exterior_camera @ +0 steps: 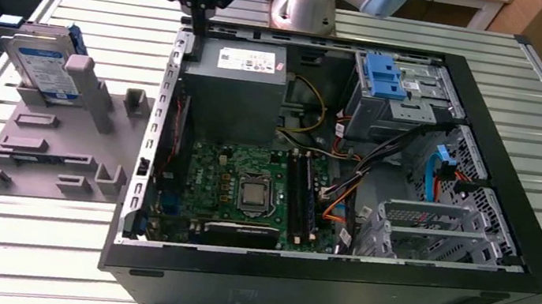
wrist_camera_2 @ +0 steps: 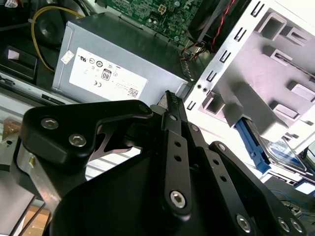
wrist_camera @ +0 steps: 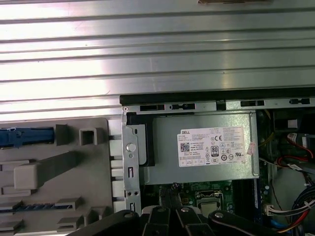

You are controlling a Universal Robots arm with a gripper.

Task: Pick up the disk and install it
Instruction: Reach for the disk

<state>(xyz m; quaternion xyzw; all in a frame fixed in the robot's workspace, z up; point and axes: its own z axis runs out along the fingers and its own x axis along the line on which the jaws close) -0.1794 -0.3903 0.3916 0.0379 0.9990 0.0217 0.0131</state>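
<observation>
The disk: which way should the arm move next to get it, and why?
Probably sideways, toward the exterior view's left. The gripper hangs empty above a corner of the computer case, by the power supply, while the disk stands untouched in the grey holder outside the case.

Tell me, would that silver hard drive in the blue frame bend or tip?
Probably rigid and heavy for its size: the silver metal hard drive in its blue plastic frame looks a solid slab. It stands on edge in the grey holder, so a push might tip it.
</observation>
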